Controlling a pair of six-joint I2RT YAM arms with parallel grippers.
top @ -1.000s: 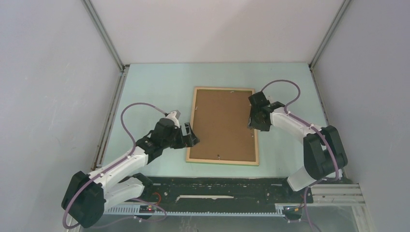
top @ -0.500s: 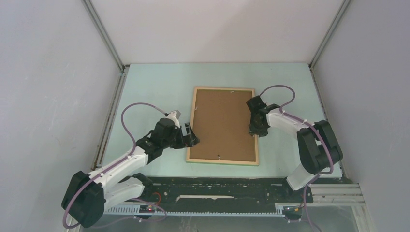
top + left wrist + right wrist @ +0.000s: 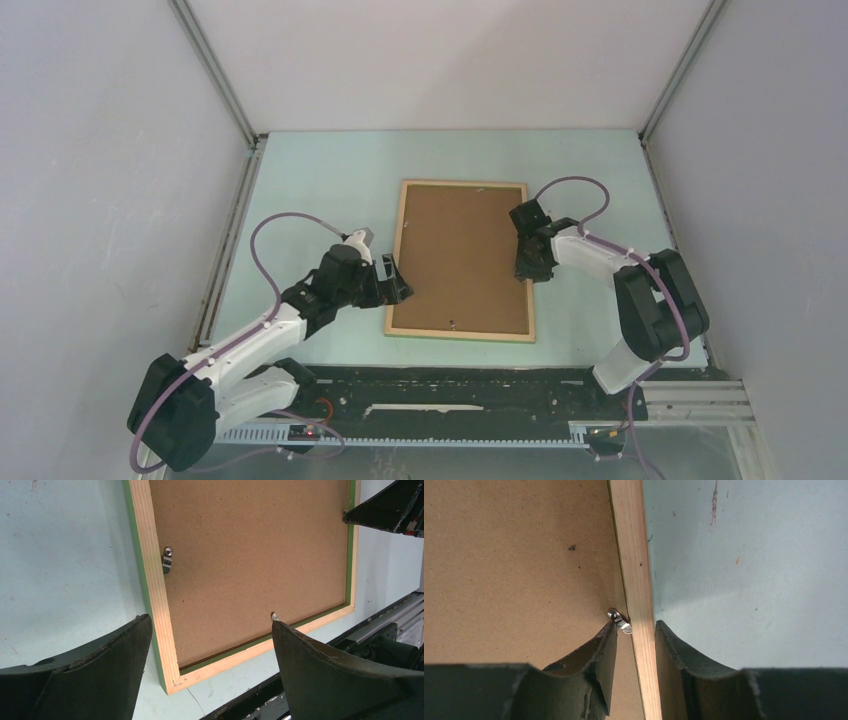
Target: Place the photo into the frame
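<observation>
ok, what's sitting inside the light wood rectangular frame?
A plain brown board fills the wooden frame, small metal clips at its edges. Anything beneath the board is covered.

My right arm has tucked in, elbow swinging toward the middle, and my right fingers have slid a touch nearer my base along the thin light-wood rectangular frame, right rail.

I'm watching a pale green table sitting between grey enclosure walls. A black strip is running along its near edge, an aluminium rail is lying at the right end, and thin dark scuffs are showing on the tabletop.
</observation>
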